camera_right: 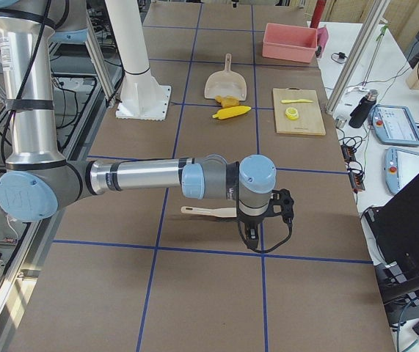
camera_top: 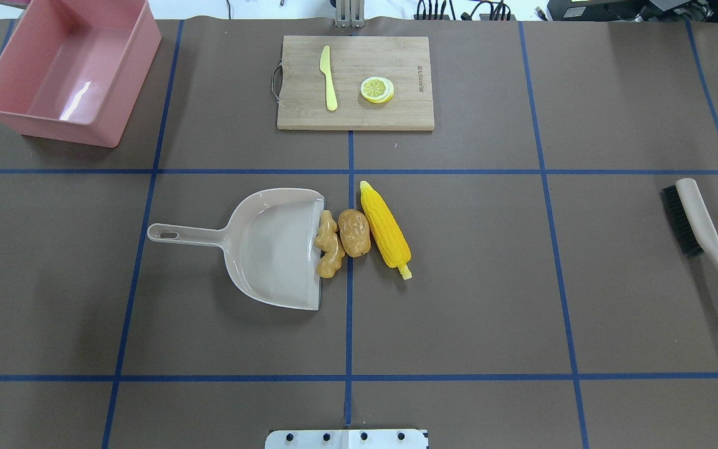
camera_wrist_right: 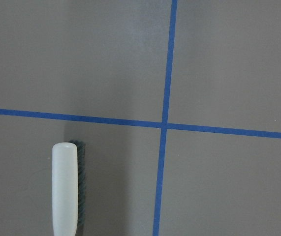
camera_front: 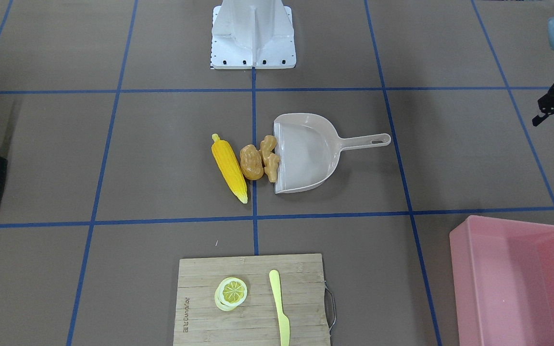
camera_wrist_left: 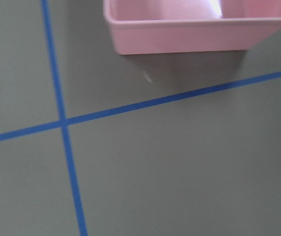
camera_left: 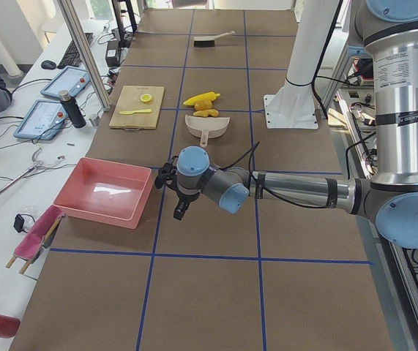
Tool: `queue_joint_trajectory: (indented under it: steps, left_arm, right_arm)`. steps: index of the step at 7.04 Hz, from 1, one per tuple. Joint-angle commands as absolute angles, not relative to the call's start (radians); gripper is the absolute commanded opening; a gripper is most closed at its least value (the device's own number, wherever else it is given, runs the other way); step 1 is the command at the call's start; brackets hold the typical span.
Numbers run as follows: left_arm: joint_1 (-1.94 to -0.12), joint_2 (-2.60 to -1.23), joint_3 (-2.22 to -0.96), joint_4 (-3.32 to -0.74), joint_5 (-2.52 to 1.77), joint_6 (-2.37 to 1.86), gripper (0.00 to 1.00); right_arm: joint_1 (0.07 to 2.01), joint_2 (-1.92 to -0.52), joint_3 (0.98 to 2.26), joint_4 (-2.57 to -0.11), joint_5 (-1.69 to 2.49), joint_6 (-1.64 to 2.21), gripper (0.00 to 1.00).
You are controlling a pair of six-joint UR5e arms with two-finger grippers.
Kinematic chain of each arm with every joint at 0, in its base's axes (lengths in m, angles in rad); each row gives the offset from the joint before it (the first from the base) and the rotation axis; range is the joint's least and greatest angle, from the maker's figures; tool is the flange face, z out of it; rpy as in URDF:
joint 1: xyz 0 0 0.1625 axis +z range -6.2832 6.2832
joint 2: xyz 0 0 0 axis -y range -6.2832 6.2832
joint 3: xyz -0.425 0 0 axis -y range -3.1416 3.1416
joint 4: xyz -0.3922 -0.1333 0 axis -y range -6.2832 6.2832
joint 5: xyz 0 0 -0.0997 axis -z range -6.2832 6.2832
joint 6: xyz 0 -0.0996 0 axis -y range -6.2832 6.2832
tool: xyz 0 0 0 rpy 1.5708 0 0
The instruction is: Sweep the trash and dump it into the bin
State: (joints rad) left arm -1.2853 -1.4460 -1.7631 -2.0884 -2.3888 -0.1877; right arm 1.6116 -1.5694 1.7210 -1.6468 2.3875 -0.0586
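Two arms hang out over the ends of the desk (camera_top: 459, 312), each well above the bare surface. The right gripper (camera_right: 252, 229) hovers high over the brush (camera_top: 702, 234), whose bristle end shows in its wrist view. The left gripper (camera_left: 179, 205) sits near the bin (camera_top: 53, 128). Both grippers are wide open.

At mid-desk the three pieces of trash lie in a row. The corn (camera_top: 385, 229) is outermost, the potato (camera_top: 354, 233) is beside it, and the ginger (camera_top: 330, 244) touches the open lip of the dustpan (camera_top: 272, 246). None of them is inside the pan. The dustpan's handle points toward the robot's left.

Farther out, the cutting board (camera_top: 409, 112) carries a knife (camera_top: 329, 78) and a lemon slice (camera_top: 376, 89), which are not part of the job. The pink bin stands at the far left corner, well apart from the dustpan.

Sweeping seems not yet begun, and the step in hand looks like fetching the tools. Next, the right gripper likely needs to drop onto the brush handle, while the left must travel to the dustpan handle.
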Motion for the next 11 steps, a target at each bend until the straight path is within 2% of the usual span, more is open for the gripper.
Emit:
queue_joint_trajectory:
  steps: [1,2,3,5,7,9,11]
  left_arm:
    - [-1.171,-1.465,-1.827,-2.14,-2.376,-0.175,0.99]
    - [-1.076,-1.468,-1.906,-2.135,-2.321,-0.175,0.99]
    - [-0.992,-1.48,-1.936,-2.135,-2.295,-0.175,0.99]
    - [-0.881,-1.575,-1.936,-2.135,-2.299,0.012,0.99]
    - [-0.879,-1.702,-1.933,-1.989,-2.295,0.304,0.99]
    - [-0.852,-1.749,-1.936,-1.843,-2.293,0.351,0.99]
    - [-0.758,-1.761,-1.89,-1.819,-2.185,0.351,0.99]
  right_arm:
    - [1.554,-1.647,1.829,-1.647,2.416,0.018,1.0]
    - [1.505,-1.72,1.917,-1.646,2.416,0.1,1.0]
    - [1.461,-1.744,1.946,-1.646,2.416,0.104,1.0]
    - [1.407,-1.877,1.971,-1.493,2.416,0.083,1.0]
    - [1.344,-1.904,1.971,-1.457,2.404,0.118,1.0]
    - [1.258,-1.904,1.948,-1.38,2.309,0.176,1.0]
    - [1.21,-1.895,1.838,-1.194,2.275,0.218,1.0]
